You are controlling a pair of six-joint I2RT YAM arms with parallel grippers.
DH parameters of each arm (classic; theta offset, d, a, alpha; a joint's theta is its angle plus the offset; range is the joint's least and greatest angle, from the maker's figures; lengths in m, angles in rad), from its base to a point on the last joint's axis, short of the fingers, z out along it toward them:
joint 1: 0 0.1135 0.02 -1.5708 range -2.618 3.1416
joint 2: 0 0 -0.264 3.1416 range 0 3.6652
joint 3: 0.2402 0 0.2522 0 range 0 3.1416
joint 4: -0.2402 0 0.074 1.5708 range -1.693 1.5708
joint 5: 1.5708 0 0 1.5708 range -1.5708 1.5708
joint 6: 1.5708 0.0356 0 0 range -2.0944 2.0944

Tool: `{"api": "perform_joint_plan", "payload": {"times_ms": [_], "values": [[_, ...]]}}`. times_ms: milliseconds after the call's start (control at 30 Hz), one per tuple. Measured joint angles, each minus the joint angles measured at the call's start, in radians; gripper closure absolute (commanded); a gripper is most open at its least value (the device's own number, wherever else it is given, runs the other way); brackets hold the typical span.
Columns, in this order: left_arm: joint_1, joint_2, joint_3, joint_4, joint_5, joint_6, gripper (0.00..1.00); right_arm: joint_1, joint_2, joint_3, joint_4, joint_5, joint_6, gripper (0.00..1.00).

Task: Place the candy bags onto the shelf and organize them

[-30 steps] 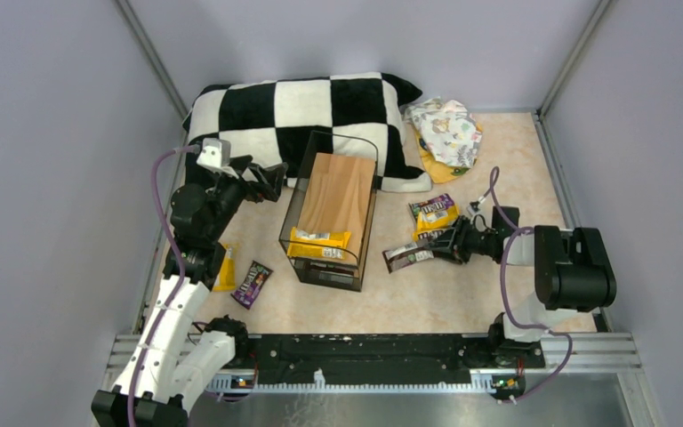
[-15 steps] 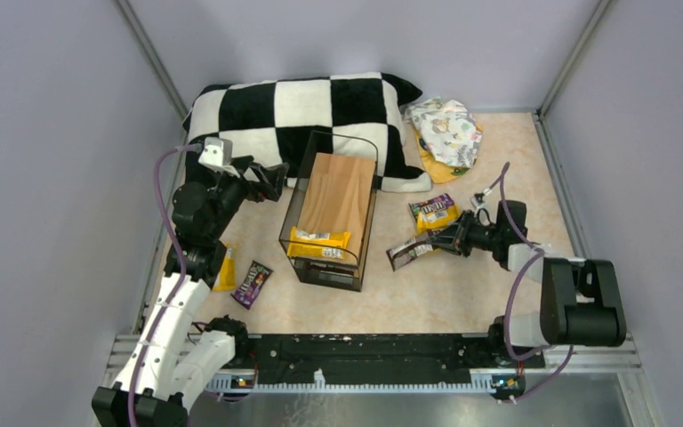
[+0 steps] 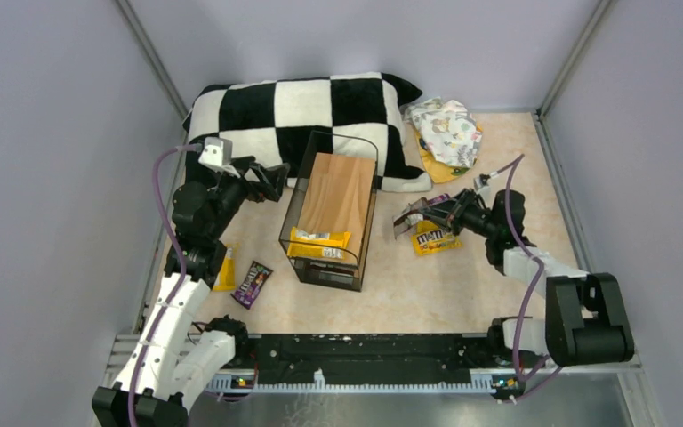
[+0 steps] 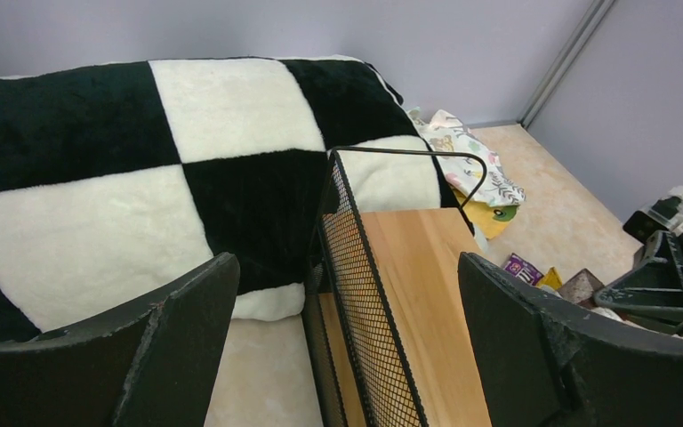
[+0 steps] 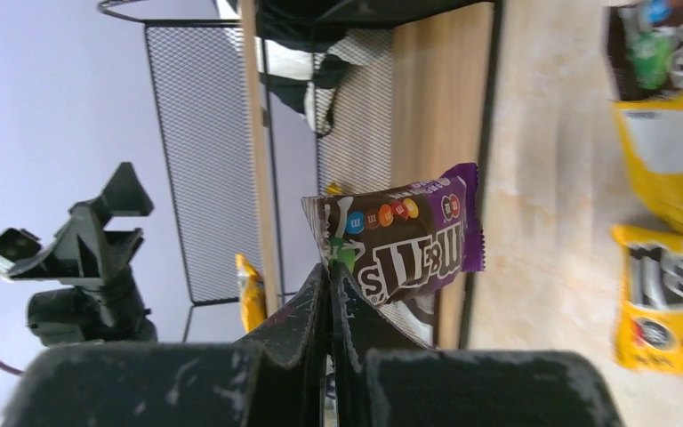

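Observation:
The shelf, a black wire rack with a wooden top board, stands mid-table in front of the pillow; it also shows in the left wrist view and the right wrist view. A yellow candy bag lies on its near end. My right gripper is shut on a brown and purple candy bag and holds it in the air right of the shelf. Yellow bags lie below it, also seen in the right wrist view. My left gripper is open and empty, left of the shelf's far end.
A checkered pillow lies behind the shelf. A cartoon-print cloth sits at the back right. A yellow bag and a dark purple bag lie near the left arm. Grey walls close in three sides.
My right gripper has lifted the brown and purple bag off the table and carried it up and toward the shelf. The left arm has barely moved.

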Motion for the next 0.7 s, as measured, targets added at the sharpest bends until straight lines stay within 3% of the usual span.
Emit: {"api": "perform_joint_plan", "payload": {"times_ms": [167, 333, 500, 700], "values": [[0.0, 0.014, 0.031, -0.019, -0.01, -0.047, 0.01, 0.129, 0.139, 0.021, 0.246, 0.124, 0.181, 1.0], [-0.001, 0.113, 0.191, -0.018, -0.024, -0.132, 0.01, 0.237, 0.328, 0.048, 0.478, 0.25, 0.324, 1.0], [-0.001, 0.226, 0.325, 0.017, -0.026, -0.172, 0.01, 0.32, 0.512, 0.133, 0.629, 0.348, 0.396, 1.0], [-0.001, 0.272, 0.329, 0.031, -0.036, -0.156, 0.01, 0.385, 0.676, 0.198, 0.749, 0.417, 0.439, 1.0]]}}
